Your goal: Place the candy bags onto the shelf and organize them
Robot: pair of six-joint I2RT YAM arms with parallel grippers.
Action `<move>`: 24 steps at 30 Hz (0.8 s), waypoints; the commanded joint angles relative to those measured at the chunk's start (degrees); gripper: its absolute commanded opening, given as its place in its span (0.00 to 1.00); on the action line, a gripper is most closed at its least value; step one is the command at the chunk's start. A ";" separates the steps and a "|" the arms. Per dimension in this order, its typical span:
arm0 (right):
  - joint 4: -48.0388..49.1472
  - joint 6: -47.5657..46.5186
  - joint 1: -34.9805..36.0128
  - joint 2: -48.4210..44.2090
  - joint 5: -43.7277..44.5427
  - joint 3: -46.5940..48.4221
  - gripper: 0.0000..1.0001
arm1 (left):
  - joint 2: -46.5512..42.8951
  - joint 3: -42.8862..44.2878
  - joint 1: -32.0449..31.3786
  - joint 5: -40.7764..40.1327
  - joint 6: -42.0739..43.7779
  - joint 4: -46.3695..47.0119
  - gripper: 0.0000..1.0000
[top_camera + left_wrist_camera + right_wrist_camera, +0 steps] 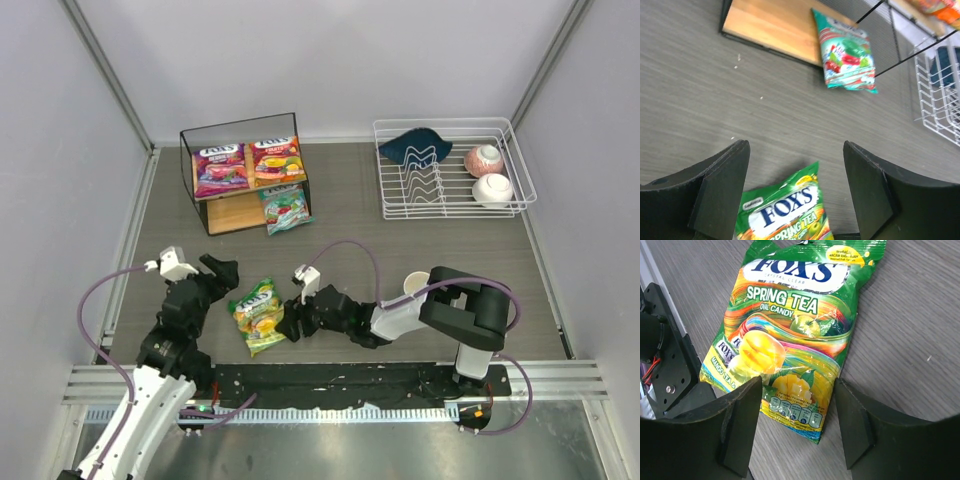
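Yellow-green bag (257,317) lies flat on the bench, well apart from the shelf (232,213). Right gripper (797,430): jaws open, straddling the bag's edge, evidently to pick it up. Left gripper (795,185): jaws open, empty, just beside.

On the bench (350,235), the shelf (235,213) stands at 11 o'clock and the wire rack (395,213) at 1 o'clock. The top-left bag (220,168) and top-right bag (277,160) lie side by side on the shelf's upper board. The third bag (286,208) overlaps the lower board's right end, mostly on the board. The fourth bag (257,316) lies at 7 o'clock, with the left claw (222,272) at its 10 o'clock and the right claw (292,322) at its 3 o'clock.
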 commanded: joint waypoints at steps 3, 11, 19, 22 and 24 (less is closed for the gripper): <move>0.97 1.51 1.10 1.60 1.54 0.73 0.64 | 0.34 0.99 0.15 -1.33 0.77 -5.74 0.80; 2.29 1.77 1.19 2.40 2.50 0.21 0.01 | 0.87 0.91 0.15 -0.90 0.68 -4.86 0.80; 6.07 2.38 0.66 0.02 10.75 -0.32 0.01 | -0.27 0.82 0.15 -1.51 0.51 -5.91 0.80; 8.44 3.78 -0.74 0.72 12.95 0.47 0.01 | -0.36 1.08 0.06 -1.68 0.25 -6.88 0.80; 10.19 5.37 -1.71 1.34 14.45 0.56 0.01 | -0.36 1.08 0.15 -1.69 -0.28 -7.14 0.80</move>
